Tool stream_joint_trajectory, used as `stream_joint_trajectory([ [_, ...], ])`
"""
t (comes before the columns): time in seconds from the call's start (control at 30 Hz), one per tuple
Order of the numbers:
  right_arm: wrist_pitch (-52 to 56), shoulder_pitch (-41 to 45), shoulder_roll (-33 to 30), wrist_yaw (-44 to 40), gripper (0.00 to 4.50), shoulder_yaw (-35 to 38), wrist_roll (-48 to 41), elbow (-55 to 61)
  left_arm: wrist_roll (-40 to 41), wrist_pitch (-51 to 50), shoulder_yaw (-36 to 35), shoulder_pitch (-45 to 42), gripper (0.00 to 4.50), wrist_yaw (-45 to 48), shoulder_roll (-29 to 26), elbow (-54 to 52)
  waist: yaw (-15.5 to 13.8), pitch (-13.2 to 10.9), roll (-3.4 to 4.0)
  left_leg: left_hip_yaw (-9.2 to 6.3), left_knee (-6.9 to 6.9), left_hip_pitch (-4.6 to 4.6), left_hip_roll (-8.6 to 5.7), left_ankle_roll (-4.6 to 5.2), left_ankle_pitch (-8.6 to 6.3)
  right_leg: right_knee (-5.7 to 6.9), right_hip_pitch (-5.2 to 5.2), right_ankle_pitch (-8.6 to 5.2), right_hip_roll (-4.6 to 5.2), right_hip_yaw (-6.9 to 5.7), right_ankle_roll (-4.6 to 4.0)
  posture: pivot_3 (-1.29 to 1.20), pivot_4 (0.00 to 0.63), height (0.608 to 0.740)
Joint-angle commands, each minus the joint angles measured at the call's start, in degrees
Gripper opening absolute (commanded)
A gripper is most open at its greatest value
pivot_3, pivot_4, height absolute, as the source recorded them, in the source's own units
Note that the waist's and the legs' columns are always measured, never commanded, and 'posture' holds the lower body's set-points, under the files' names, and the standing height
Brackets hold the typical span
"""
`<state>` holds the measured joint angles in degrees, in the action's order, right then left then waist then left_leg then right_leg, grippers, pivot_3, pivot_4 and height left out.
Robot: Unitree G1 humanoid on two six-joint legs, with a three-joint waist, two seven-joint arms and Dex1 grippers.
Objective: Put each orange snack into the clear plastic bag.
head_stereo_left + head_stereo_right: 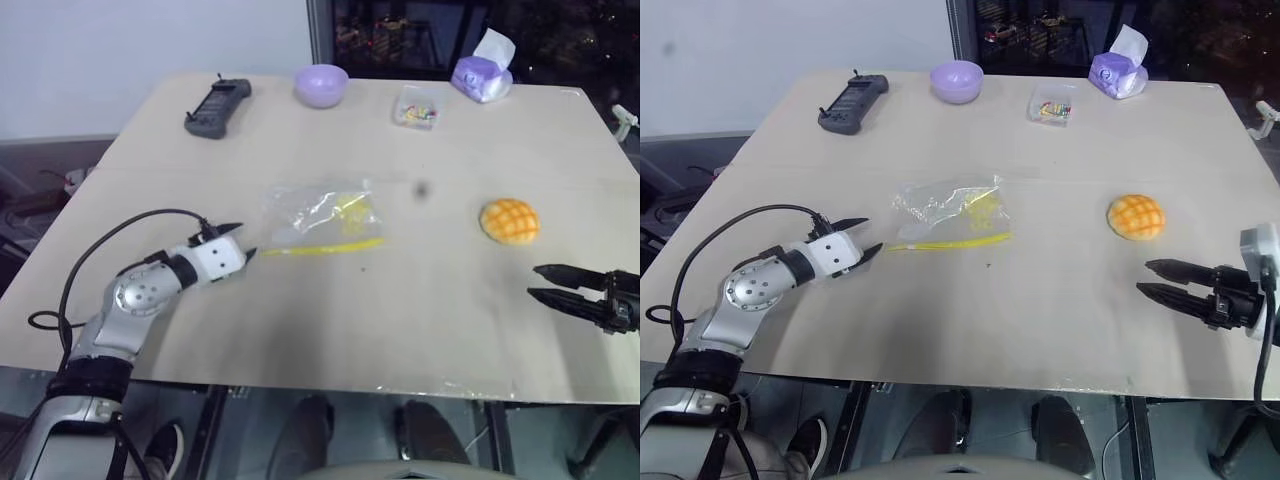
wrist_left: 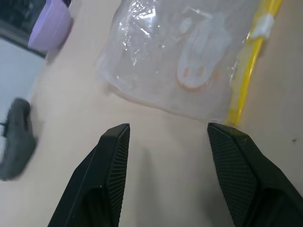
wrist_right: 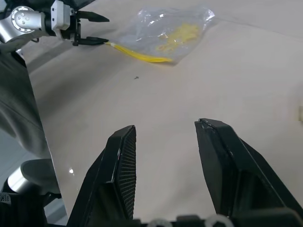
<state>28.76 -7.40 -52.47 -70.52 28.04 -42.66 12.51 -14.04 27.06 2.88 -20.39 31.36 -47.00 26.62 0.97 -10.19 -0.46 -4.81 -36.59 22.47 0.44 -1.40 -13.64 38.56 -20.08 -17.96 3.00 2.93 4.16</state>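
Nowhere legible writing on clear plastic bag (image 1: 322, 217)

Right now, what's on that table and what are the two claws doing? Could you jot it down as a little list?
snack: one orange snack on the table, outside the bag
bag: clear plastic bag lying flat mid-table
left gripper: open, at the bag's zip end
right gripper: open, holding nothing, short of the snack
far edge: black handset, lilac bowl, small clear box, tissue pack
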Motion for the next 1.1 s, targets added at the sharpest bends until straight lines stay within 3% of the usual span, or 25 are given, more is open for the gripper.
stream_joint_trajectory([
  [0.03, -0.85, 0.12, 0.29, 0.34, 2.15, 2.07, -0.40, 0.85, -5.27, 1.52, 2.26, -2.55, 2.76, -3.72, -0.55, 5.26, 0.14, 0.00, 0.00, 0.03, 0.00, -0.03, 0.00, 0.00, 0.00, 0.04, 0.00, 0.00, -0.01, 0.04, 0.00, 0.00, 0.150, 0.740],
  [0.37, -1.16, -0.65, 0.53, 0.92, 2.15, 2.76, -0.25, 1.34, -8.33, 8.10, 9.51, -9.63, 2.76, -4.10, 4.87, 10.72, -0.31, 0.03, 0.04, 0.01, -0.36, 0.03, -0.05, 0.00, 0.00, 0.28, 0.04, -0.01, 0.01, 0.03, 0.02, 0.00, 0.150, 0.740],
  [0.53, -1.21, -1.57, 0.67, 1.24, 2.15, 3.60, -0.40, 1.80, -2.61, 8.31, 10.18, -7.07, 2.76, 1.42, 8.57, 2.34, -0.47, 0.05, 0.06, -0.05, -0.44, 0.15, -0.10, 0.01, 0.00, 0.24, 0.03, -0.01, 0.07, -0.03, 0.02, 0.00, 0.150, 0.740],
  [0.77, -1.07, -1.66, 0.71, 1.47, 2.15, 3.73, -0.18, 1.78, 3.77, 1.23, 11.82, 1.23, 2.76, 12.91, 6.82, -12.53, 0.02, 0.09, 0.13, -0.04, -0.45, 0.15, -0.04, 0.01, 0.00, 0.25, 0.02, -0.01, 0.02, -0.02, 0.02, 0.00, 0.150, 0.740],
  [0.83, -1.03, -1.43, 0.72, 1.62, 2.15, 3.54, -0.10, 1.73, 0.40, 1.14, 11.40, 0.54, 2.76, 10.12, 7.35, -13.17, -0.08, 0.11, 0.17, -0.03, -0.46, 0.13, -0.04, 0.01, 0.00, 0.26, 0.04, -0.01, 0.02, -0.01, 0.01, 0.00, 0.150, 0.740],
  [0.97, -1.25, -0.45, 0.68, 1.83, 2.15, 2.82, 0.32, 1.06, -15.78, 4.94, 13.92, -6.35, 2.76, -3.24, 6.86, -6.02, -0.66, 0.11, 0.16, -0.20, -0.59, 0.11, -0.09, 0.01, 0.00, 0.27, 0.18, -0.02, 0.02, -0.21, 0.03, 0.00, 0.150, 0.740],
  [1.1, -1.40, -0.50, 0.62, 1.81, 2.15, 3.32, 0.60, 1.18, -22.29, 5.89, 15.64, -10.52, 2.76, -9.54, 5.06, -1.65, -0.19, 0.11, 0.15, -0.22, -0.59, 0.02, -0.09, 0.01, 0.00, 0.26, 0.29, -0.02, 0.00, -0.22, 0.04, 0.00, 0.150, 0.740],
])
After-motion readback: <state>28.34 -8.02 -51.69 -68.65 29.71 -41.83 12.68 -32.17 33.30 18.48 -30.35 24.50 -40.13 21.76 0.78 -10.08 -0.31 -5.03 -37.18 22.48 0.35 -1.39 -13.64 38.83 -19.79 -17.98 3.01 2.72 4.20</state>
